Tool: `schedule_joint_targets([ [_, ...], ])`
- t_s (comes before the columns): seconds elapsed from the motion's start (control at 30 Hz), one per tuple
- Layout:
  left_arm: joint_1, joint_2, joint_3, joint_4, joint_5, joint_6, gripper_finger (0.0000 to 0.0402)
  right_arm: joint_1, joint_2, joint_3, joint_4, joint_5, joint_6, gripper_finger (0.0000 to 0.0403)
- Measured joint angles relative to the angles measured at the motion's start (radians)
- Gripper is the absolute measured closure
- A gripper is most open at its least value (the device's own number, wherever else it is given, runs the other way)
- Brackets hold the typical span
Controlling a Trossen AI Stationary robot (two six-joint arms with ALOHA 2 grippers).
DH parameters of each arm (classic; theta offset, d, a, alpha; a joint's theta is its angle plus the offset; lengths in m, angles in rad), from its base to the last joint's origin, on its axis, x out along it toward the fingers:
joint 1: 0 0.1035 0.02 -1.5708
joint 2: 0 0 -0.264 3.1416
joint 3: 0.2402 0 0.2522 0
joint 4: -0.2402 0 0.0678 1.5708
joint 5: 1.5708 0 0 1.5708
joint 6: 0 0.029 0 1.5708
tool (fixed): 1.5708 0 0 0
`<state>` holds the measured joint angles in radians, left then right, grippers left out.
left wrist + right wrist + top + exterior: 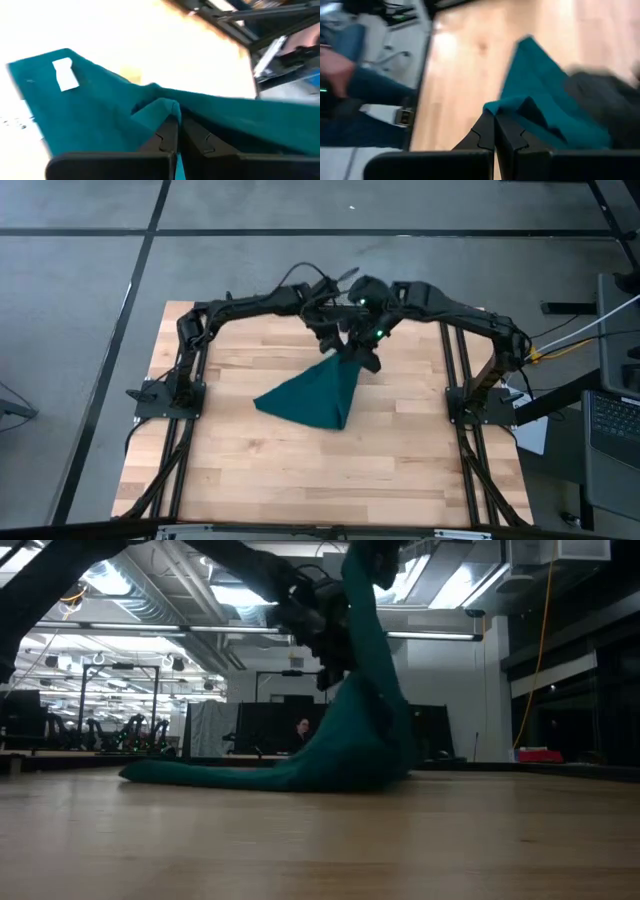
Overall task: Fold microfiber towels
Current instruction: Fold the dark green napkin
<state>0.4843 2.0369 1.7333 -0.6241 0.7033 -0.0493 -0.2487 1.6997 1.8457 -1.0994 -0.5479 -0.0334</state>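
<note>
- I see my left gripper (177, 131) and right gripper (495, 131) both pinched tight on the towel (318, 392).
- It hangs lifted near the desk's (250, 470) far edge, its lower part trailing at mid-desk.

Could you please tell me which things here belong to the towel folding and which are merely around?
Job:
towel, lifted at one end
left end effector, pinching it
right end effector, pinching it

Around:
laptop beside the table
cables

Ceiling strip lights (120, 585) glare in the dim low view; both wrist views are motion-blurred, the left one overexposed.
</note>
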Motion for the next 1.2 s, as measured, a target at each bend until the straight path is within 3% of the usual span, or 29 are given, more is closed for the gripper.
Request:
schedule_joint_targets([
  [0.2, 0.108, -0.076, 0.048, -0.117, -0.08, 0.078, 0.04, -0.073, -0.038, 0.058, -0.105, 0.228, 0.026, 0.0403],
  [0.47, 0.275, -0.27, 0.051, -0.102, -0.133, 0.033, 0.04, -0.194, -0.179, 0.06, 0.024, 0.339, 0.099, 0.0403],
  [0.87, 0.444, -0.523, 0.051, -0.136, -0.195, 0.007, 0.04, -0.33, -0.265, 0.06, 0.131, 0.396, 0.111, 0.0403],
  [1.2, 0.602, -0.644, 0.051, -0.176, -0.204, 0.015, 0.04, -0.421, -0.279, 0.06, 0.189, 0.388, 0.108, 0.0403],
])
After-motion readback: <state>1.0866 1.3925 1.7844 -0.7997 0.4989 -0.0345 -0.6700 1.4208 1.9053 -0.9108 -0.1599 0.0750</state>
